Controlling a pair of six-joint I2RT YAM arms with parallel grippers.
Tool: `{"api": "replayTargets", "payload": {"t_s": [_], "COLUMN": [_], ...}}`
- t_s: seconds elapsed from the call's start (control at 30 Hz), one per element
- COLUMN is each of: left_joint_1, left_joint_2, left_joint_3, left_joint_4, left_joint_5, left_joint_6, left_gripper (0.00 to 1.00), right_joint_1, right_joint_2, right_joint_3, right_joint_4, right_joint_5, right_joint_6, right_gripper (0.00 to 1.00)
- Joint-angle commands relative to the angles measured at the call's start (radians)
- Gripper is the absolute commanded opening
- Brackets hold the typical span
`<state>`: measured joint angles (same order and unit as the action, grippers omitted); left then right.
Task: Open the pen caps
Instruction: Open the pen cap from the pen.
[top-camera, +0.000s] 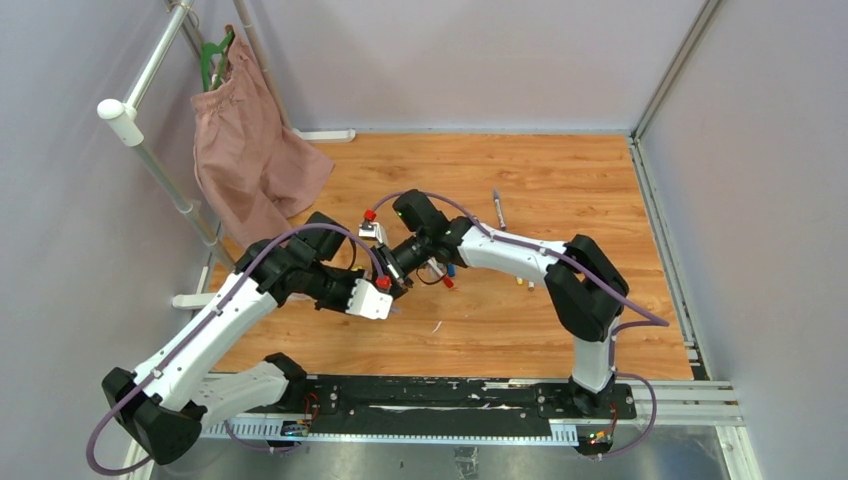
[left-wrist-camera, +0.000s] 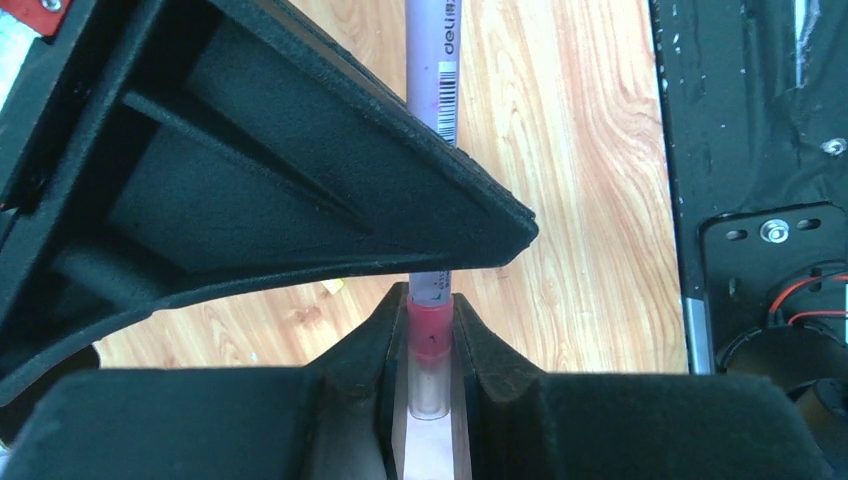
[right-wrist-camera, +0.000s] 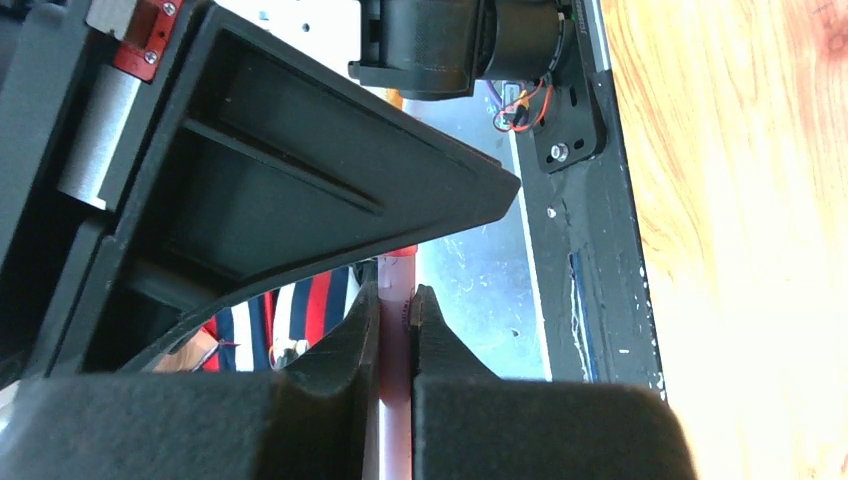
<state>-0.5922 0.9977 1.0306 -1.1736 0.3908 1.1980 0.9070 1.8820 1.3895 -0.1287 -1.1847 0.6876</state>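
Observation:
My two grippers meet over the middle of the wooden table (top-camera: 560, 330). They share one pen with a pale lilac barrel (left-wrist-camera: 437, 60) that carries a barcode label. My left gripper (left-wrist-camera: 430, 345) (top-camera: 393, 290) is shut on the pen's end, pinching the short red pen cap (left-wrist-camera: 430, 325) with its clear tip. My right gripper (right-wrist-camera: 397, 310) (top-camera: 403, 270) is shut on the barrel (right-wrist-camera: 397, 295) right next to that cap. Its black finger (left-wrist-camera: 300, 180) hides part of the barrel. Pens with red (top-camera: 447, 283) and blue (top-camera: 452, 268) ends lie just right of the grippers.
Another pen (top-camera: 498, 210) lies further back on the table, with small yellowish bits (top-camera: 521, 283) to the right. Pink shorts (top-camera: 255, 165) hang from a rack at the back left. A black mounting rail (top-camera: 450, 395) runs along the near edge.

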Motion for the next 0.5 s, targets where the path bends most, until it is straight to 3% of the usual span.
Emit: {"api": "replayTargets", "payload": {"t_s": [0.0, 0.2, 0.47], "left_joint_1": [-0.003, 0.033, 0.095], "left_joint_2": [0.01, 0.055, 0.161], "left_joint_3": [0.013, -0.049, -0.043], "left_joint_4": [-0.005, 0.001, 0.088], "left_joint_5": [-0.086, -0.201, -0.305], "left_joint_6": [0.031, 0.141, 0.16], "left_gripper": [0.0, 0.0, 0.0], "right_joint_1": [-0.022, -0.078, -0.115], "right_joint_2": [-0.083, -0.21, -0.334], "right_joint_3": [-0.13, -0.331, -0.461], "right_joint_4": [-0.032, -0.079, -0.224], "right_joint_5": [0.027, 0.044, 0.086], "right_joint_6": [-0.016, -0.061, -0.157], "right_gripper": [0.0, 0.0, 0.0]}}
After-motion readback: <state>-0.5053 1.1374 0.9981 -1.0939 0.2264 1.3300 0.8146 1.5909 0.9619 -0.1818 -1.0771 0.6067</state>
